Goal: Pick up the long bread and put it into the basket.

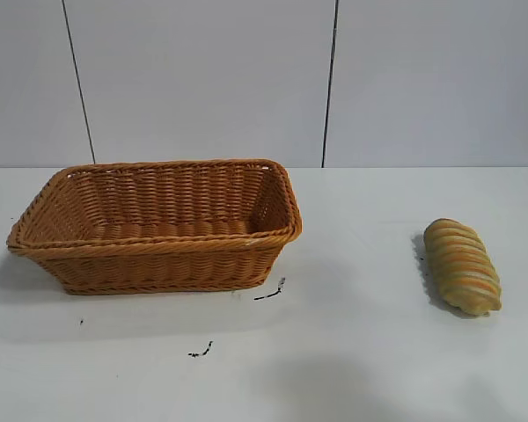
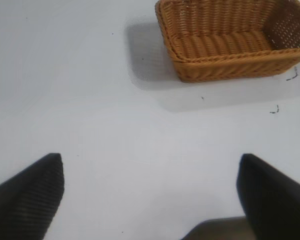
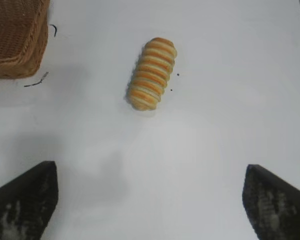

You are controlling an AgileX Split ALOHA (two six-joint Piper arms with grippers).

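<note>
The long bread (image 1: 462,265) lies on the white table at the right, golden-brown with orange stripes; it also shows in the right wrist view (image 3: 151,73). The wicker basket (image 1: 158,255) stands at the left, empty; it also shows in the left wrist view (image 2: 230,60). My right gripper (image 3: 150,172) is open and empty, high above the table, well short of the bread. My left gripper (image 2: 151,162) is open and empty above bare table, apart from the basket. Neither gripper shows in the exterior view.
Small black marks (image 1: 271,291) lie on the table by the basket's near right corner, and another mark (image 1: 201,351) lies nearer the front. A grey panelled wall (image 1: 211,79) stands behind the table.
</note>
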